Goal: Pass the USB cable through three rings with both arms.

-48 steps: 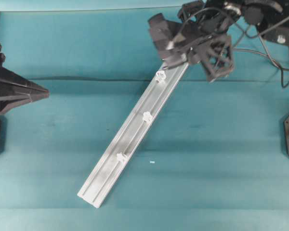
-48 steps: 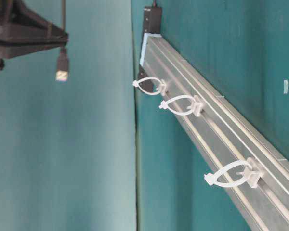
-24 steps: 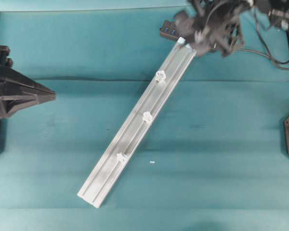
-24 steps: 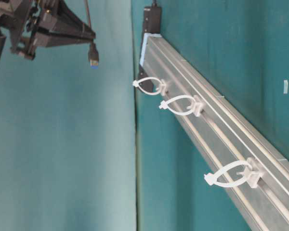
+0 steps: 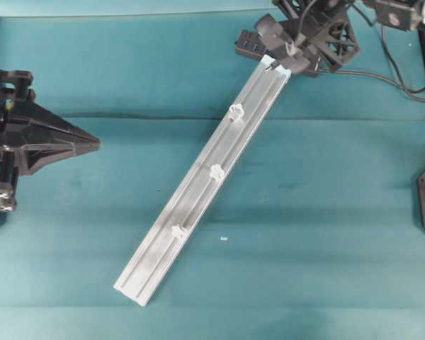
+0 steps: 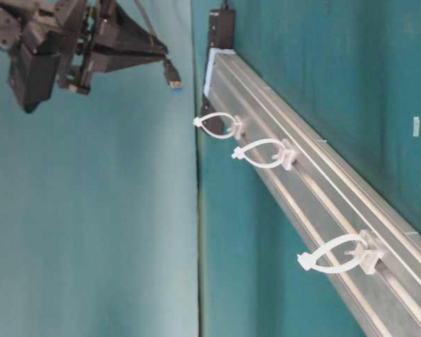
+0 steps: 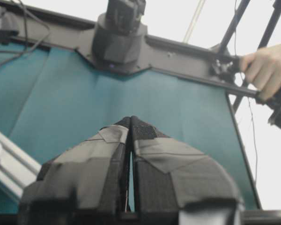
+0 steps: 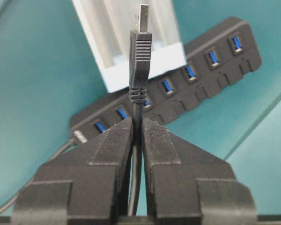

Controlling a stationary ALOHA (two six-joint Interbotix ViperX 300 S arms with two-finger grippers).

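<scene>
USB cable [image 8: 139, 51] pinched just behind plug in right tool [image 8: 138, 133], at rail's far end above hub [image 8: 196, 75]; nearest ring [image 5: 235, 111] down-rail (unthreaded). Left tool [image 7: 130, 123] closed, empty, well apart.

No lettering is legible anywhere, as far as visible.

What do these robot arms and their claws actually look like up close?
Both arms are black. Each claw, left and right, ends in two wedge-shaped fingers that taper to a point, wrapped in matte dark grey tape with visible seams. Loose black wires trail from the right arm, and its frame shows open strutwork.
</scene>
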